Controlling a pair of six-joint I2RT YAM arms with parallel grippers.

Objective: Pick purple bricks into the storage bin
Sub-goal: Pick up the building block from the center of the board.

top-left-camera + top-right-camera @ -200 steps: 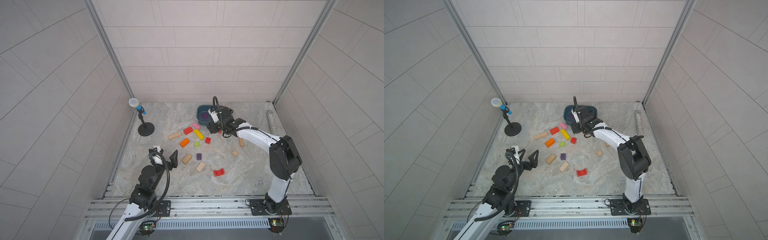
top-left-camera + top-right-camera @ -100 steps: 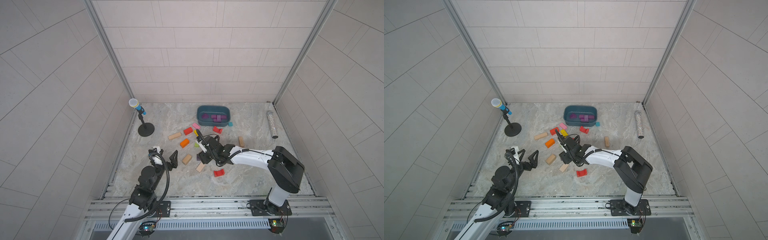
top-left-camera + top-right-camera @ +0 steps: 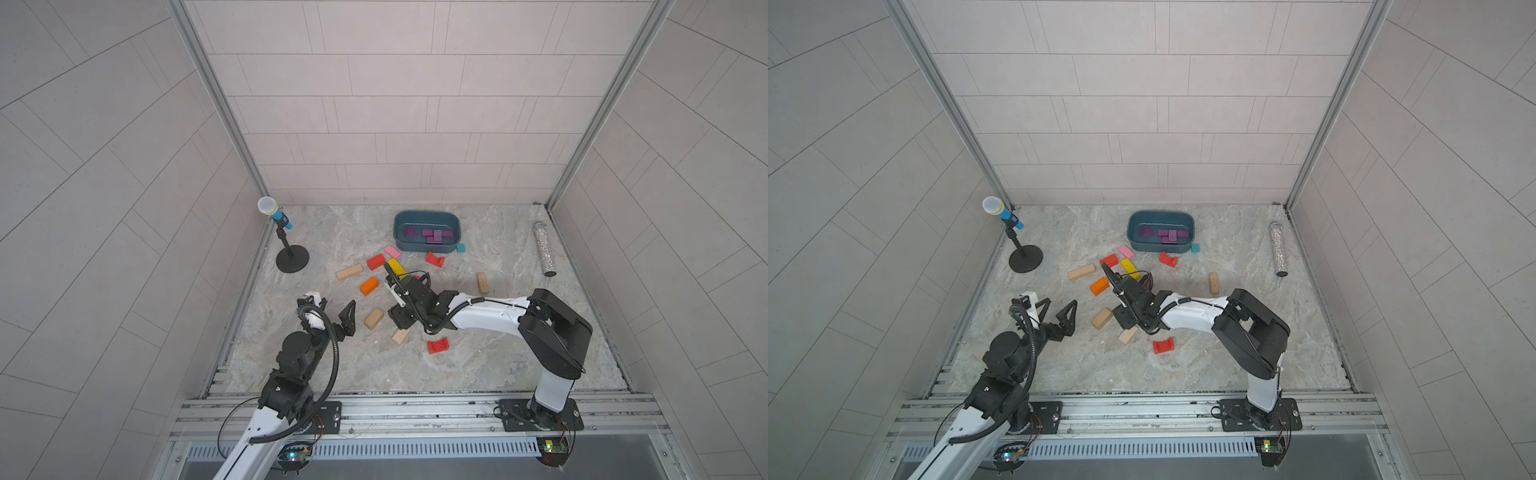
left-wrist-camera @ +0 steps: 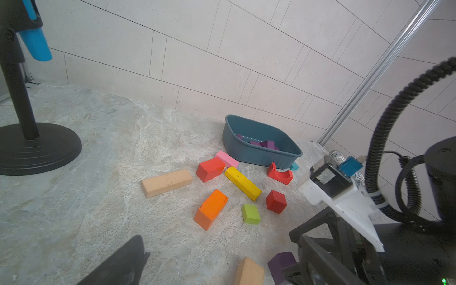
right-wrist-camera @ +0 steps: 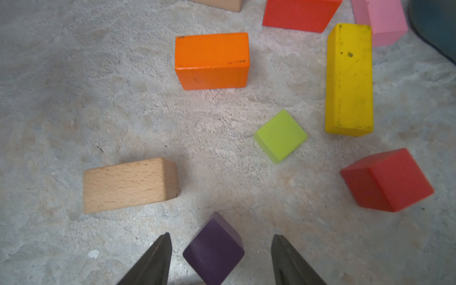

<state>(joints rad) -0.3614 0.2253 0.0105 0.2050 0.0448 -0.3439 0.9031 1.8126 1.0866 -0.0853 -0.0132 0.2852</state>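
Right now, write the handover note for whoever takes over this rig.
Left pincer: open, empty, off to the side of the bricks.
Right pincer: open, down low, straddling the purple cube with a gap on each side, so no grip yet.
Done: several purple bricks lie in the teal storage bin by the back wall.
Left: close on the cube and carry it to the bin. It is the only purple brick visible outside the bin.
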